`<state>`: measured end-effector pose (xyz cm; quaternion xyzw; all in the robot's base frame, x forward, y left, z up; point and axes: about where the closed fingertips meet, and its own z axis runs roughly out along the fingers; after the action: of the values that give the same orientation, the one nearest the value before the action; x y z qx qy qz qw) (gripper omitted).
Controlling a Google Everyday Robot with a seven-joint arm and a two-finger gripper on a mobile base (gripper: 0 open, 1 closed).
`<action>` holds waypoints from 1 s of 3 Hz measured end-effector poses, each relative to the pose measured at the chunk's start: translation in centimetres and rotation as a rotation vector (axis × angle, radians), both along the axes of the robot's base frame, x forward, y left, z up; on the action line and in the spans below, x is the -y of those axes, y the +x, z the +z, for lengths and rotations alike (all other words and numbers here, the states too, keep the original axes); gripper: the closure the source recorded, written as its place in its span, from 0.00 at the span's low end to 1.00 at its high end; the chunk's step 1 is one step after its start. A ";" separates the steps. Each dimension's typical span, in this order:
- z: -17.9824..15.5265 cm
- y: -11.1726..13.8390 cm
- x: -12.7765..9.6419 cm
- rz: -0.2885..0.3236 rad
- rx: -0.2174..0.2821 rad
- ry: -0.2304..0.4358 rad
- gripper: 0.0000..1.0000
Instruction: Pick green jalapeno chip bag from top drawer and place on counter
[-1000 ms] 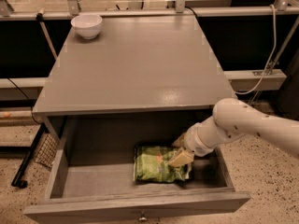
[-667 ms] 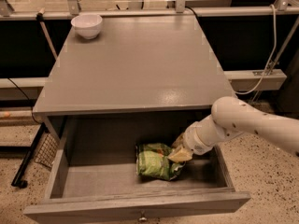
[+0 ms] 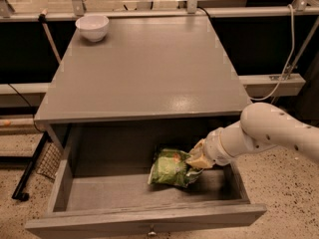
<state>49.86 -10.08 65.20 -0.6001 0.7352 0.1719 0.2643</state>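
The top drawer (image 3: pixel 65 183) stands pulled open under the counter (image 3: pixel 144 68), with its small knob (image 3: pixel 151 231) on the front panel. The green jalapeno chip bag (image 3: pixel 168 167) is inside the drawer at the right of middle, tilted, with its right edge raised. My gripper (image 3: pixel 197 159) reaches into the drawer from the right on a white arm (image 3: pixel 269 133). It is shut on the bag's right edge, and its tan fingertips (image 3: pixel 199 161) press into the crinkled foil.
A white bowl (image 3: pixel 92 27) sits on the counter's far left corner. Metal rails and cables run behind the counter. A black wire rack (image 3: pixel 47 158) leans by the drawer's left side. The floor is speckled.
The gripper has risen slightly and drawn a little to the right, and the bag's right edge has lifted and tilted with it.
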 end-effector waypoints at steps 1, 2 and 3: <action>3.1 -1.9 1.5 -0.042 0.075 -0.013 1.00; 6.5 -3.9 3.1 -0.077 0.135 -0.039 1.00; 6.5 -3.9 3.1 -0.077 0.135 -0.039 1.00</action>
<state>45.97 -13.15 71.66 -0.5865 0.7415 0.1064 0.3080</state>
